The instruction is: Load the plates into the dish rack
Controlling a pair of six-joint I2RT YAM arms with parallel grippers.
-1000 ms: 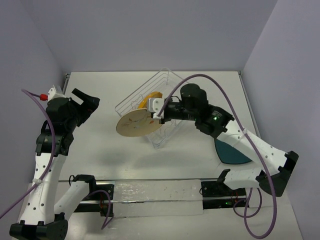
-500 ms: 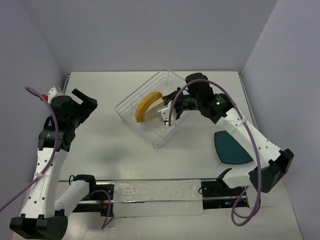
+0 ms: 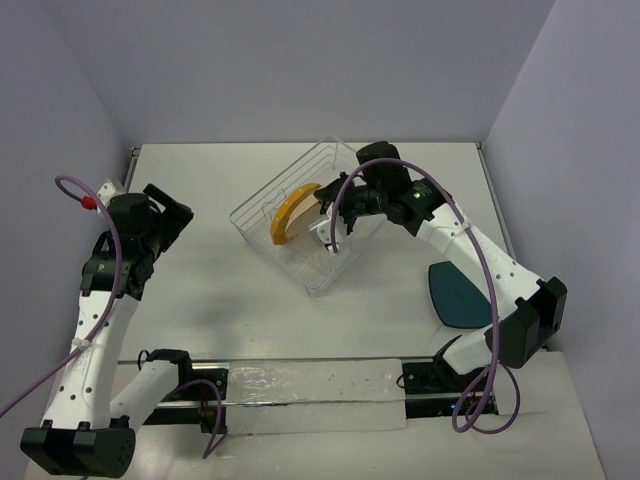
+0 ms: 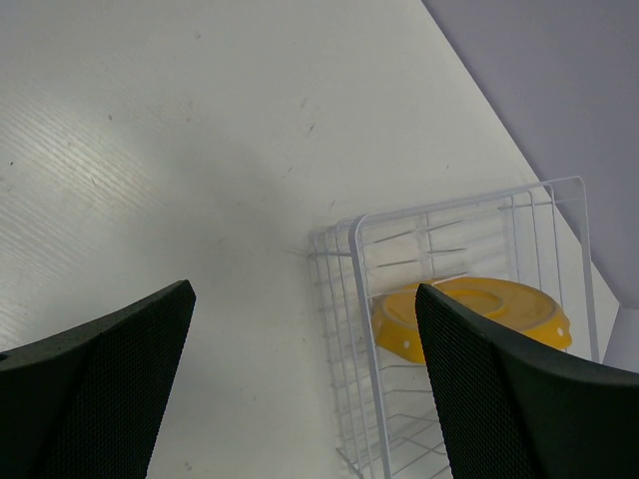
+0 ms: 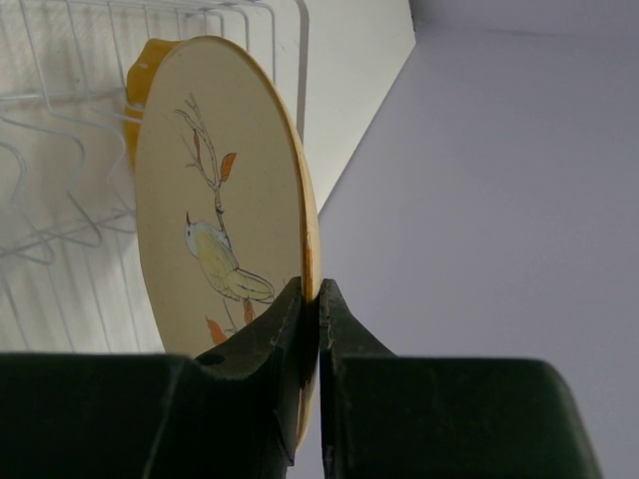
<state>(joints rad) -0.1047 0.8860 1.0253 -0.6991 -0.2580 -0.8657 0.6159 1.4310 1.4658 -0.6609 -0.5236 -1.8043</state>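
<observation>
Plates, nearest first: the dark teal plate [image 3: 455, 298] lies flat on the counter [image 3: 220, 290] close to my right base, not yet loaded. Farther out, my right gripper [image 5: 310, 289] is clamped on the rim of the beige bird-patterned plate [image 5: 215, 200]. It holds the plate on edge inside the dish rack [image 3: 280, 179], just beside the orange-yellow dotted plate [image 3: 290, 210] that already leans among the prongs.

To finish this well, I judge I should keep the beige plate upright and lower its bottom edge between two prong rows, a slot away from the orange one. I should let it settle before easing my grip (letting go early would probably tip it onto its neighbour). I cannot tell whether its bottom edge already rests on the wires. After that, a straight lift should clear the rim.

My left gripper [image 4: 303, 294] hangs spread wide over the counter, well apart from the rack and holding nothing.

A second ago the beige plate faced upward, out over the rack's near-left side. Now it is turned on edge and carried inside, and my right arm reaches farther over the rack. The left arm has shifted only slightly, its gripper as wide as before.
</observation>
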